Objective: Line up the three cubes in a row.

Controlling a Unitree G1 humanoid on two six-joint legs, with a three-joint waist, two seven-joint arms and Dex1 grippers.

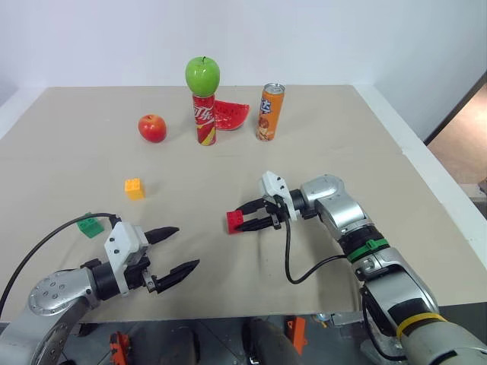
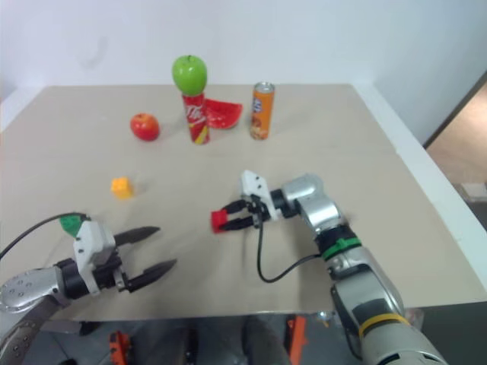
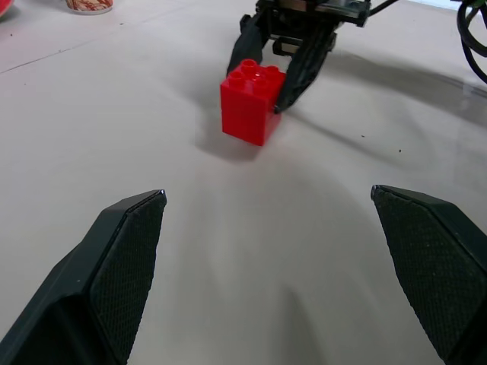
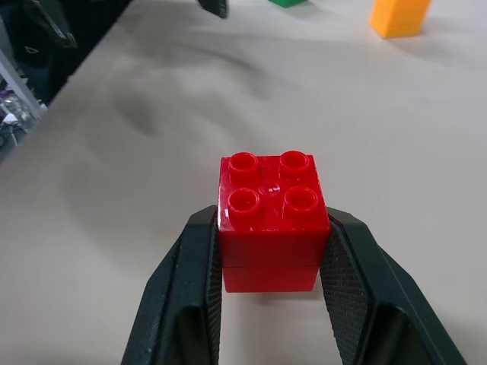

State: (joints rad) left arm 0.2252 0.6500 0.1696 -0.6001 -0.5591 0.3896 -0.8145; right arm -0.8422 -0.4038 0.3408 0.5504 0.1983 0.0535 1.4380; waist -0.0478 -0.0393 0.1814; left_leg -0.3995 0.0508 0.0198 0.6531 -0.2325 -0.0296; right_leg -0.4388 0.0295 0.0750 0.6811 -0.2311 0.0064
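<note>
I could see most of the green cube point(image 1: 90, 226); my left gripper point(image 1: 173, 249) and its cable hid the rest.

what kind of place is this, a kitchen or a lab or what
Probably a robot test bench, not a kitchen: a bare beige table against a plain white wall, set with small plastic cubes and a green apple balanced on a can.

One cube point(image 1: 134, 188) sat left of the table's point(image 1: 426, 182) middle, another point(image 1: 90, 226) nearer the front-left corner, the third point(image 1: 235, 221) centre-front, while cans point(image 1: 269, 112), apples point(image 1: 152, 128) and a melon slice point(image 1: 230, 115) lined the back edge.
</note>
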